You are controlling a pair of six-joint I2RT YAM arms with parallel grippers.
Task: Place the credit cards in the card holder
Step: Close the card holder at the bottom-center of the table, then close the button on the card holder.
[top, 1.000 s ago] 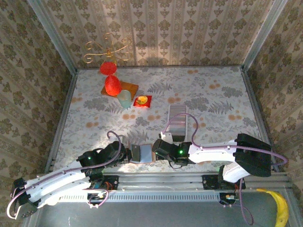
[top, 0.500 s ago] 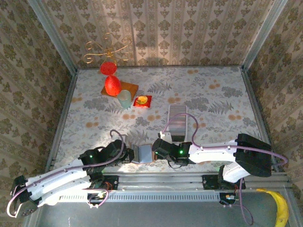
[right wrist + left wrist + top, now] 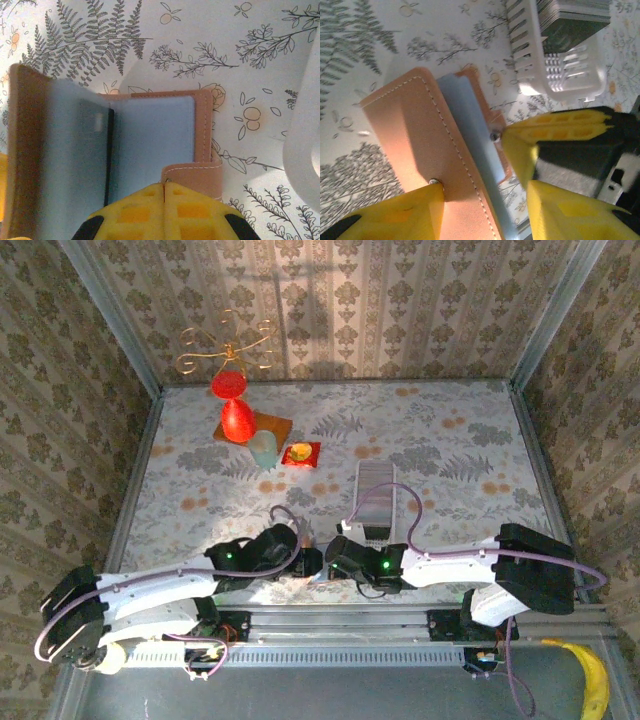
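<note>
The pinkish-tan card holder (image 3: 204, 131) lies open on the flowered table, between my two grippers near the front edge. Its pale blue plastic sleeves lie on its right side, and a bluish leaf (image 3: 75, 160) stands up at its left. My right gripper (image 3: 164, 189) is shut on the holder's small strap tab (image 3: 196, 176). My left gripper (image 3: 485, 210) is open, its yellow fingers (image 3: 400, 215) on either side of the holder's raised cover (image 3: 415, 135) and its bluish plastic sleeves. From above, the left gripper (image 3: 303, 562) and the right gripper (image 3: 332, 562) nearly touch.
A long white ribbed tray (image 3: 375, 495) with cards stands just behind the grippers, close to the holder (image 3: 555, 60). Red ornaments (image 3: 237, 420), a pale cup (image 3: 262, 448) and a red tile (image 3: 301, 453) sit at the back left. A metal rail runs along the front edge.
My left gripper has opened and slid right, over the holder, covering the grey plastic sleeves that showed between the grippers. The right gripper has stayed put, shut.
</note>
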